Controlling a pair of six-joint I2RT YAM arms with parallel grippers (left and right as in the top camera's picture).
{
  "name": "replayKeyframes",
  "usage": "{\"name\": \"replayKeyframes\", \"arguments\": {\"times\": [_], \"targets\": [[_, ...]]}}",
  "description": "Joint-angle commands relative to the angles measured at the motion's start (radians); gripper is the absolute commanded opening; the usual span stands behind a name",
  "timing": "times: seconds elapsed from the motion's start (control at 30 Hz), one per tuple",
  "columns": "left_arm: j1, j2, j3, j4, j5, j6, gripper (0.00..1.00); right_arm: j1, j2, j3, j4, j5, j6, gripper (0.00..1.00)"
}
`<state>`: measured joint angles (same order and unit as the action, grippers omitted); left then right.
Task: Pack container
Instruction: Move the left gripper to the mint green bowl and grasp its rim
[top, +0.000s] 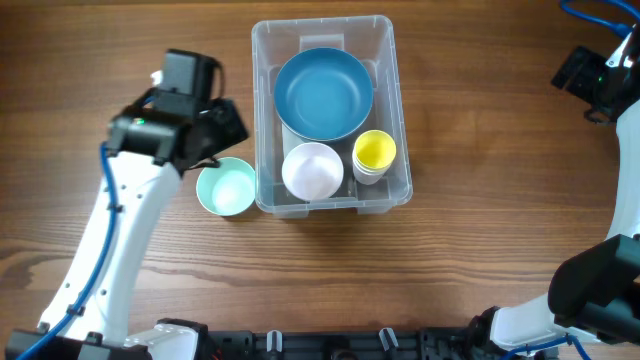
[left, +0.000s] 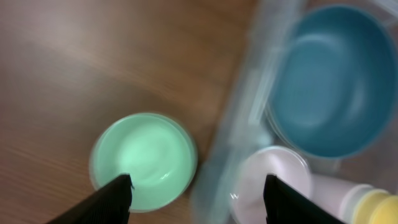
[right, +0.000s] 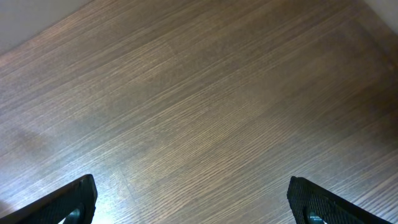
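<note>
The clear plastic container (top: 400, 150) stands at the table's middle. It holds a large blue bowl (top: 323, 92), a white bowl (top: 312, 171) and a yellow cup (top: 375, 152). A mint-green bowl (top: 227, 188) sits on the table just left of the container's front corner. My left gripper (top: 215, 135) is open above the green bowl (left: 144, 158), its fingers wide apart and empty (left: 198, 193). The container wall (left: 230, 143), blue bowl (left: 333, 87) and white bowl (left: 267, 180) show blurred in the left wrist view. My right gripper (right: 193, 199) is open over bare wood at the far right (top: 600, 80).
The wooden table (top: 490, 240) surrounds the container. The left arm (top: 110, 260) runs from the front left; the right arm (top: 610, 270) stands at the right edge.
</note>
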<state>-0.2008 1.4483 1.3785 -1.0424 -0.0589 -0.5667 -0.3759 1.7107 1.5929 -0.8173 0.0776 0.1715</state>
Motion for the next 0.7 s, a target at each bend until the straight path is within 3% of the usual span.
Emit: {"name": "replayKeyframes", "arguments": {"times": [0.0,0.2,0.4,0.67], "targets": [[0.099,0.005,-0.008,-0.105,-0.01,-0.02,0.69,0.002,-0.016,0.004,0.002,-0.012,0.014,1.0],[0.162,0.007,-0.202,-0.049,-0.004,-0.023,0.69,0.002,-0.016,0.004,0.002,-0.012,0.014,1.0],[0.199,0.008,-0.419,0.151,0.148,-0.023,0.68,0.002,-0.016,0.004,0.002,-0.012,0.014,1.0],[0.199,0.01,-0.57,0.347,0.152,-0.055,0.68,0.002,-0.016,0.004,0.002,-0.012,0.014,1.0]]}}
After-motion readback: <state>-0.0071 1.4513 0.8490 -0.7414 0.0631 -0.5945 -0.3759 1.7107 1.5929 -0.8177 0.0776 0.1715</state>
